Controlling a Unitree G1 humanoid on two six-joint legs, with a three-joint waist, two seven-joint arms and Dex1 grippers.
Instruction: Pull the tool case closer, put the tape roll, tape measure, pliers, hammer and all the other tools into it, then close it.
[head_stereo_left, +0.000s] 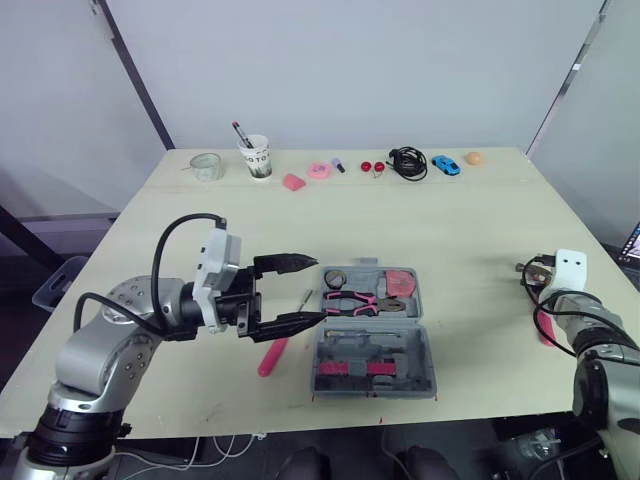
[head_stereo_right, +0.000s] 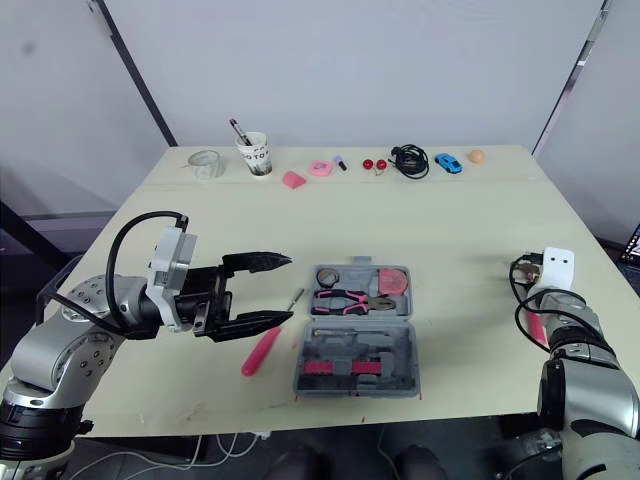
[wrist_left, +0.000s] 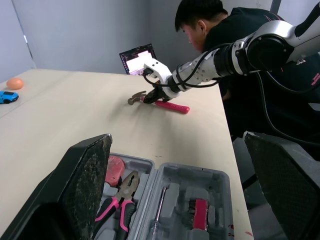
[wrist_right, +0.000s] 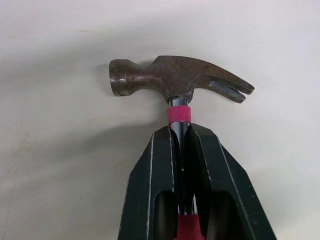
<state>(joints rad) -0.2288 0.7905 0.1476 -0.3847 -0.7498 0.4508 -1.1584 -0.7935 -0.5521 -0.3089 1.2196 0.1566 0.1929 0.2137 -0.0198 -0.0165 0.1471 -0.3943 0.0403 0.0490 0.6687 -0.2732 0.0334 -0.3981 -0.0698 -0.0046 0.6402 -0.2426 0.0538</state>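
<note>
The grey tool case (head_stereo_left: 372, 368) lies open near the middle of the table's front edge. Its far half holds pink-handled pliers (head_stereo_left: 362, 303), a tape roll (head_stereo_left: 335, 277) and a pink tape measure (head_stereo_left: 400, 282). A pink-handled screwdriver (head_stereo_left: 272, 356) lies on the table just left of the case. My left gripper (head_stereo_left: 312, 290) hovers open over the case's left edge, above the screwdriver. At the table's right edge my right gripper (wrist_right: 181, 131) is shut on the neck of the hammer (wrist_right: 180, 80), just below its head, which rests on the table.
Along the far edge stand a glass bowl (head_stereo_left: 206, 166), a paper cup with a pen (head_stereo_left: 258, 157), pink bits (head_stereo_left: 319, 171), a black cable (head_stereo_left: 407, 162), a blue toy car (head_stereo_left: 446, 165) and an orange ball (head_stereo_left: 474, 158). A person (wrist_left: 215, 20) with a laptop (wrist_left: 136, 55) sits beyond the right edge.
</note>
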